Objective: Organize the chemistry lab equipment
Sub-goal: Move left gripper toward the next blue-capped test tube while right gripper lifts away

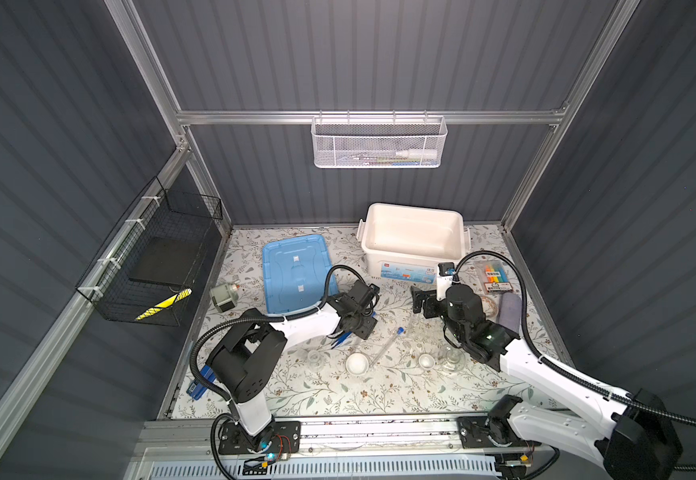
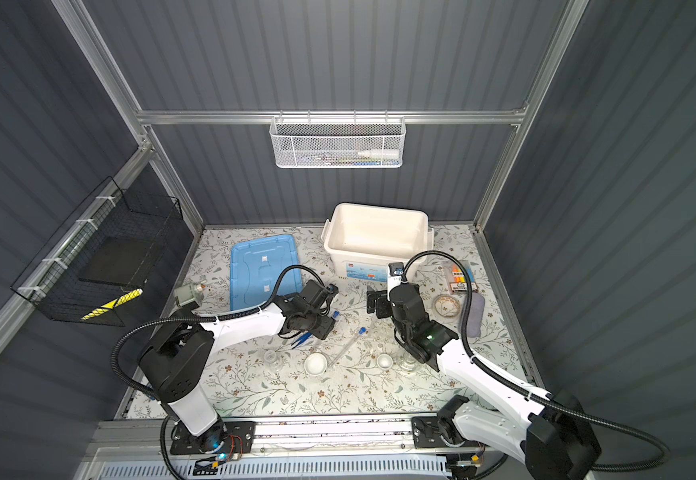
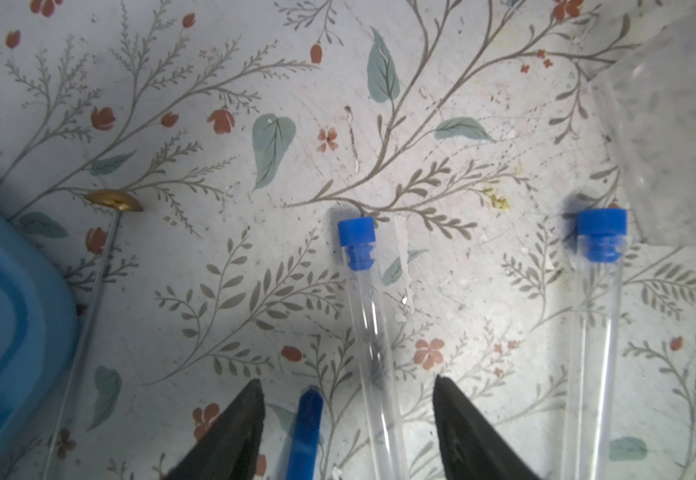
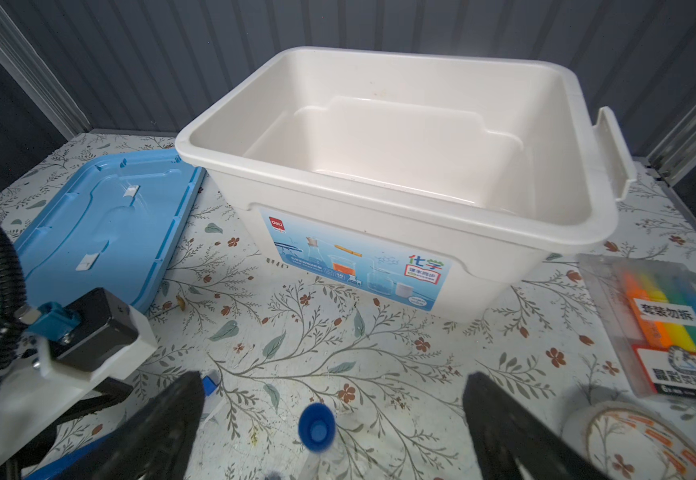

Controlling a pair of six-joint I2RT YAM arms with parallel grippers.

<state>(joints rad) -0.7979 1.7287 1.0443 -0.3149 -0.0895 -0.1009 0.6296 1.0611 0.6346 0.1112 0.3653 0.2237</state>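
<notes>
In the left wrist view two clear blue-capped test tubes lie side by side on the floral mat. My left gripper (image 3: pixel 348 386) is open, its fingers straddling one tube (image 3: pixel 365 307) and the tip of the blue tweezers (image 3: pixel 307 428). The other tube (image 3: pixel 595 316) lies outside them, near the blurred clear object (image 3: pixel 670 124). A thin rod (image 3: pixel 88 311) lies beside the lid. My right gripper (image 4: pixel 334 386) is open and empty above a tube's blue cap (image 4: pixel 316 428). Both top views show two small flasks (image 1: pixel 315 359) (image 1: pixel 450 359) and two white dishes (image 1: pixel 356 363) (image 1: pixel 426 360).
An open white bin (image 1: pixel 404 259) stands at the back, its blue lid (image 1: pixel 294 274) flat to the left. A grey motor (image 1: pixel 222 295) and a blue stapler (image 1: pixel 199 384) sit at the left edge. A marker pack (image 1: pixel 496 276), tape roll (image 1: pixel 489 305) and grey cloth (image 1: pixel 510 313) lie on the right.
</notes>
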